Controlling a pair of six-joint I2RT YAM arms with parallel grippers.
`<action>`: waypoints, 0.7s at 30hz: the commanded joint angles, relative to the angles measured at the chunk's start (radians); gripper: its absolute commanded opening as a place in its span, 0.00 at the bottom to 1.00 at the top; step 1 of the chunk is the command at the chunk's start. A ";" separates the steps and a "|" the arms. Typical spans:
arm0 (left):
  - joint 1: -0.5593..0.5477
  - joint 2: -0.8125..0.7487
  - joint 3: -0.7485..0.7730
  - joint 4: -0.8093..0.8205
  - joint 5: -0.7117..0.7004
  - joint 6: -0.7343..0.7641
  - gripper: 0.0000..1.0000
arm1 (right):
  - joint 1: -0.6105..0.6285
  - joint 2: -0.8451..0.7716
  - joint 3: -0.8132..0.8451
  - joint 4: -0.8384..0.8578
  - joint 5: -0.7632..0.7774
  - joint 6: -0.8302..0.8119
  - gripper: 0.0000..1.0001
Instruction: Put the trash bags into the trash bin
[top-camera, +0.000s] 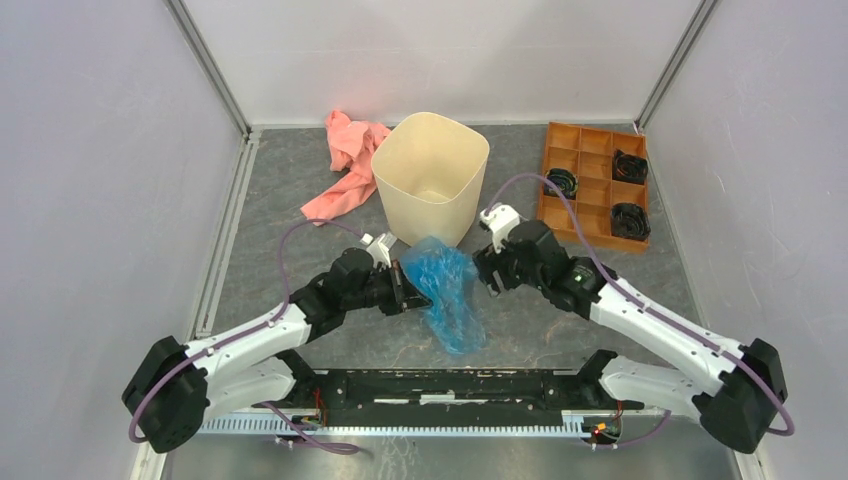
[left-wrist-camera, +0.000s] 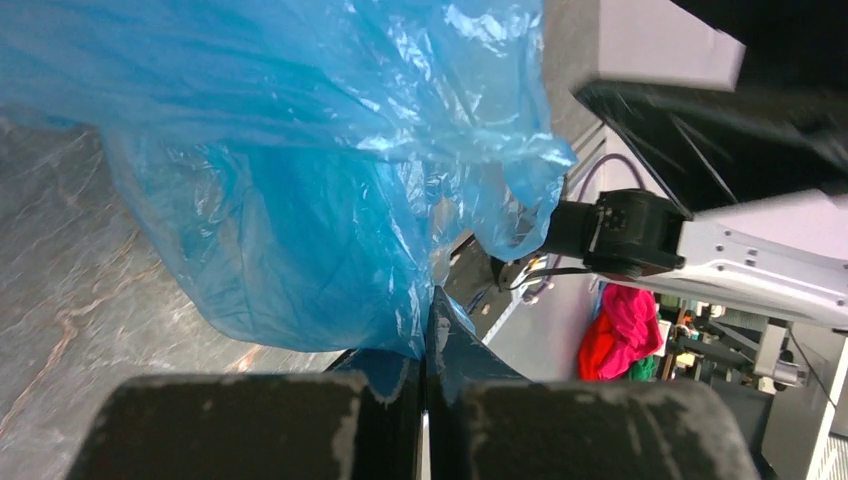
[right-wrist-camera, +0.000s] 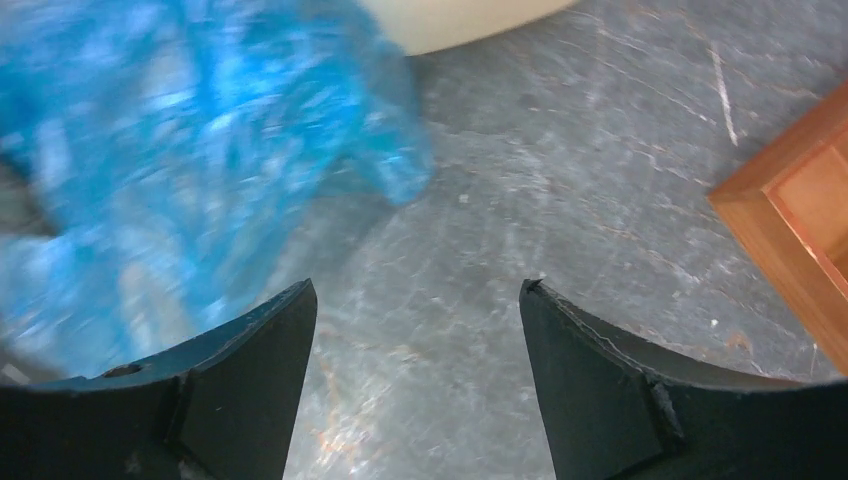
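Gray tbl (top-camera: 520, 335): bag (top-camera: 445, 285) beside bin (top-camera: 420, 205), outside

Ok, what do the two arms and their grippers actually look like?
Both the left arm and right arm have white link shells with black joints and black bases. A purple cable loops along each. The left gripper and right gripper are black, with flat, scuffed fingers.
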 joint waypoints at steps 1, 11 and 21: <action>0.000 0.008 0.035 -0.105 -0.012 0.061 0.02 | 0.159 -0.044 0.067 -0.146 0.118 0.019 0.82; -0.001 -0.033 0.029 -0.132 0.014 0.056 0.02 | 0.344 0.005 -0.133 0.338 -0.030 0.124 0.83; -0.001 -0.063 0.034 -0.155 0.032 0.056 0.02 | 0.485 0.164 -0.109 0.421 0.325 0.088 0.57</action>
